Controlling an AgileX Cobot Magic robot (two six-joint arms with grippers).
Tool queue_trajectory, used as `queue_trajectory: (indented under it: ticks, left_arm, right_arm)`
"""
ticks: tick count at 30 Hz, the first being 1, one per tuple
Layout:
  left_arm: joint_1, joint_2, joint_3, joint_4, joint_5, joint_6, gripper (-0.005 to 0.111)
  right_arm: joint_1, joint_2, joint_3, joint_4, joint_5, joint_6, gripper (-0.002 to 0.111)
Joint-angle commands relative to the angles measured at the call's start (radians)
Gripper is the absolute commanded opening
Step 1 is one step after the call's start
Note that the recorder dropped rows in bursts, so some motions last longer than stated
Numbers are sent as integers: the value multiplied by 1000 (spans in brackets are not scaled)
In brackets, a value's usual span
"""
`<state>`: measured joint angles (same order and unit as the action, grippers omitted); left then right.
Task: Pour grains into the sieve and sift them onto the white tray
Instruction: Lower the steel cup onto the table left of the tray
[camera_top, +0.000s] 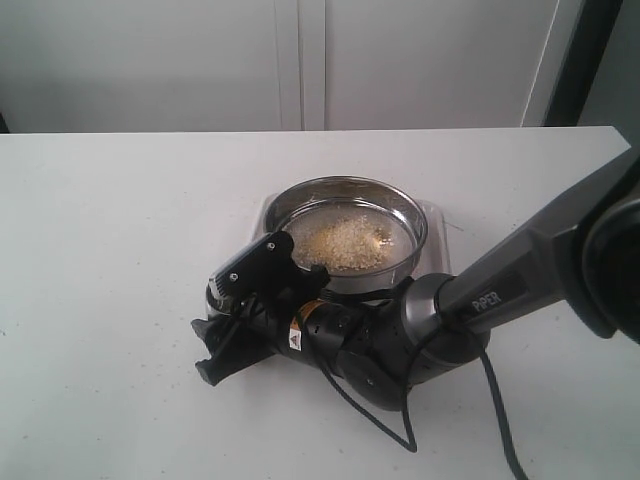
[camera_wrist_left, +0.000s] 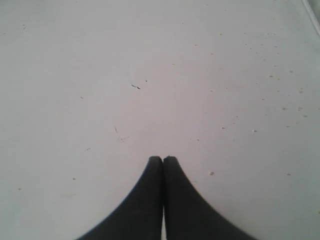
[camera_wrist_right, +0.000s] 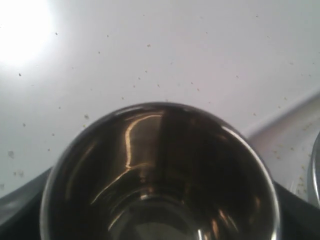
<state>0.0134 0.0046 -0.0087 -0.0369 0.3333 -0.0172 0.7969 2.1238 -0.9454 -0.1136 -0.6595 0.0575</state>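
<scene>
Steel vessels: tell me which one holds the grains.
The sieve, wide and shallow, sitting over the white tray, holds the grains; the small cup in the right jaws looks empty.

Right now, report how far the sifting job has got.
Done: the grains lie in the sieve, and the steel cup looks empty. In hand: the right gripper holds that cup low beside the white tray. Left: the sifting, since a heap of grains sits on the mesh; neither gripper holds the sieve, and the left gripper is shut over the table.
</scene>
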Motion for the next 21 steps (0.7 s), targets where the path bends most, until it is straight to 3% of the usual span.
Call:
queue_trajectory:
  ticks: [1, 7, 21]
  left_arm:
    - [4, -5, 9, -6, 3, -2, 0]
    - [4, -5, 9, -6, 3, -2, 0]
    - [4, -5, 9, -6, 3, -2, 0]
  right_arm:
    - [-1, 1, -2, 6, 13, -9, 78]
    - [-1, 1, -2, 6, 12, 0, 94]
    - [-1, -103, 0, 6, 112, 26, 94]
